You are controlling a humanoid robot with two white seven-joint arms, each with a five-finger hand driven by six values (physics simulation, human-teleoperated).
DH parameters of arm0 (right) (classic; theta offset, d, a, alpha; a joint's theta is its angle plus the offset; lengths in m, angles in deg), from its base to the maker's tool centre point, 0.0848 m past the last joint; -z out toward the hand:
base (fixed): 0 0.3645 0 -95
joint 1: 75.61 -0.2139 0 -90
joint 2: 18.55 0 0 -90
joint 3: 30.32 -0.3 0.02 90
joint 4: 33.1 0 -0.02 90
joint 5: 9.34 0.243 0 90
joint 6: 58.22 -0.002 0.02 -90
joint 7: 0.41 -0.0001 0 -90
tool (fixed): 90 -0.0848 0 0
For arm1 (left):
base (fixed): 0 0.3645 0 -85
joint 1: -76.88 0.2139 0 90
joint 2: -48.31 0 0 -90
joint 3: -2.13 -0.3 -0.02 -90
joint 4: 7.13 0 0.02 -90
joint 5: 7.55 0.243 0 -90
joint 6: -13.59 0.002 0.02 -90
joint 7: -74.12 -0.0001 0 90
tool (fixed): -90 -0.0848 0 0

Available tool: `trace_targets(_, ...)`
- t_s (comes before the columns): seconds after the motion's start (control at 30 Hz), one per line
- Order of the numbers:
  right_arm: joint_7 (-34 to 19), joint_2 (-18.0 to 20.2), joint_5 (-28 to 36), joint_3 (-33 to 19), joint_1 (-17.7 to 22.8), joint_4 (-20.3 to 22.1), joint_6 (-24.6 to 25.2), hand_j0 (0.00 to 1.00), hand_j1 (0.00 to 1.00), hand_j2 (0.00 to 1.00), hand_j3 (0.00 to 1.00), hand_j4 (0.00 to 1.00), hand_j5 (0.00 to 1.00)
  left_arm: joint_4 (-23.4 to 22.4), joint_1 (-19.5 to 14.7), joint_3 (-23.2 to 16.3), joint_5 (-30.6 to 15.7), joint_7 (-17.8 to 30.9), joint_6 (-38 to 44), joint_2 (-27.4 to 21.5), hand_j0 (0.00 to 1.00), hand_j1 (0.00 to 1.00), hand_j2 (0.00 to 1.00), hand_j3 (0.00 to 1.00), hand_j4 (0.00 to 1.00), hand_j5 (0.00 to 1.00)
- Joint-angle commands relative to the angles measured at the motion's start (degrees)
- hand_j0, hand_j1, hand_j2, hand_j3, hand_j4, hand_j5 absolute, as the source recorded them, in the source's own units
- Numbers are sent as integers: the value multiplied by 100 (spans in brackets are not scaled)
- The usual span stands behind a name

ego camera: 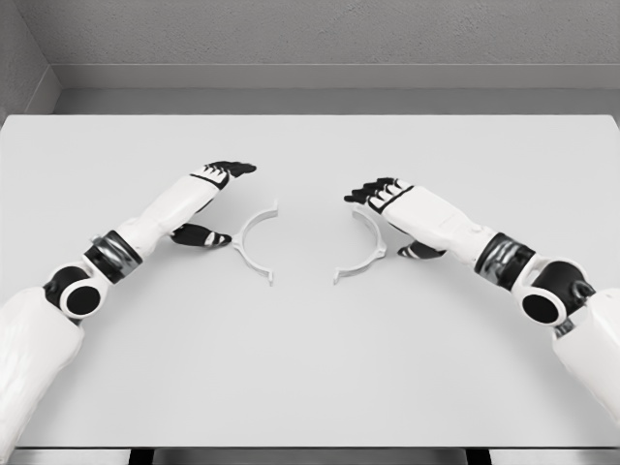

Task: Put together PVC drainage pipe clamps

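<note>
1. we saw two white clamp halves lying on the table (310, 368), the left half (250, 245) and the right half (366, 254), open sides facing each other, apart, not joined.
2. our left hand (215, 199) hovered just beside its half, fingers spread, gripping nothing.
3. our right hand (387, 208) did likewise, relaxed and empty.
4. we judged assembly barely begun: grasping, aligning and mating remained.

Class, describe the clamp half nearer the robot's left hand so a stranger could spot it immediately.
Start at the white table and look to its middle, between the two hands. Two white half-ring clamp pieces lie apart there. Yours is the left clamp half, beside the left hand; its open side faces right, toward the right clamp half.
</note>
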Motion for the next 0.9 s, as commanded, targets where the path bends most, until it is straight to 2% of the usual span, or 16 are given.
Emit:
trace_targets(0.0, 3, 51, 25, -11, -9, 219, 5, 100, 100, 100, 100, 100, 100, 4, 0, 3, -1, -3, 2, 59, 100, 100, 100, 100, 100, 100)
trace_targets(0.17, 3, 7, 8, 15, -53, 158, 128, 100, 100, 100, 100, 100, 100, 13, 0, -6, 43, -3, 2, 111, 100, 100, 100, 100, 100, 100)
trace_targets(0.4, -6, -37, -1, 50, -114, -177, 163, 100, 100, 100, 100, 100, 100, 66, 9, -76, 43, -3, 2, 190, 100, 100, 100, 100, 100, 100)
trace_targets(0.47, -6, -160, -19, 77, -167, -247, 163, 100, 100, 100, 100, 100, 100, 74, 9, -76, 87, -3, 2, 208, 100, 100, 100, 100, 100, 100)
trace_targets(0.87, -6, -283, -28, 200, -281, -352, 172, 100, 100, 100, 100, 100, 100, 373, 149, -76, 157, -3, 2, 234, 100, 100, 100, 100, 100, 100)
